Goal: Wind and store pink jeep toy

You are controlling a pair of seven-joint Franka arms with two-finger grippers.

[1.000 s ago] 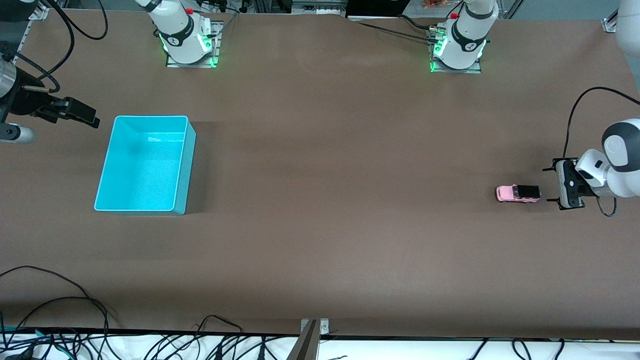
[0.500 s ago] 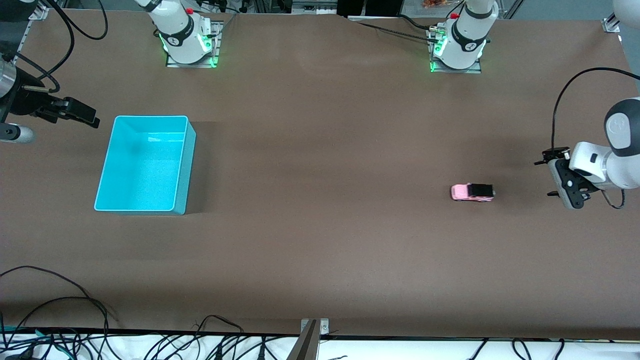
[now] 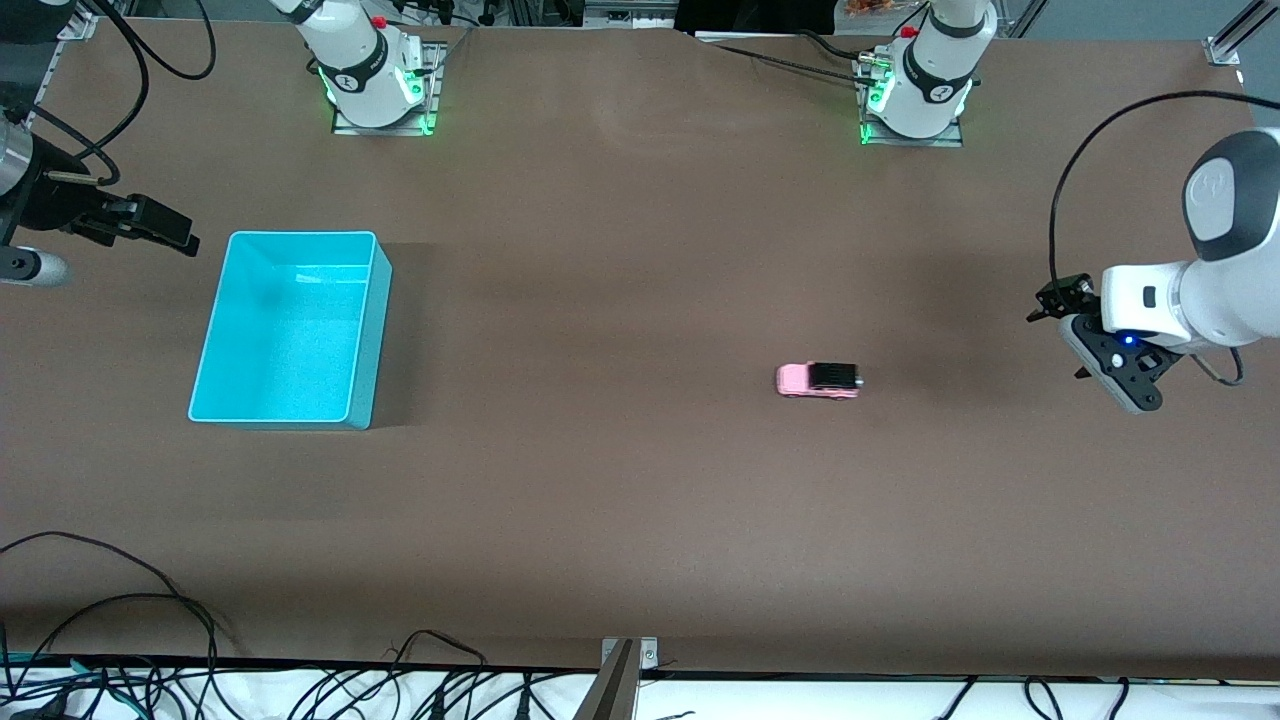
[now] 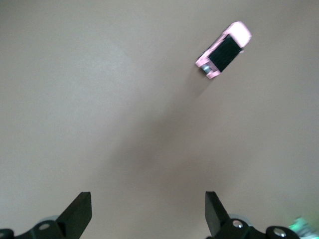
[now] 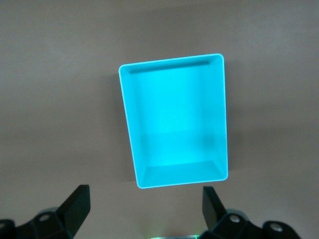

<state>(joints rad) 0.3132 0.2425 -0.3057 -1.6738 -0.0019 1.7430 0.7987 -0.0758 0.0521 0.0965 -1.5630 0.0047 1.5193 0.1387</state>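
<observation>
1 pink jeep toy (image 3: 818,380) on bare brown table (image 3: 620,500), upright, toward left arm's end. 1 turquoise bin (image 3: 290,330), toward right arm's end. Left gripper (image 3: 1085,345), fingers spread, empty, over table. Right gripper (image 3: 160,228), fingers spread, empty, waiting beside bin.

No text, label, brand, number or sign can be read anywhere in these views; the small dark round marks on the two arm bases at the table's edge are too small to make out
</observation>
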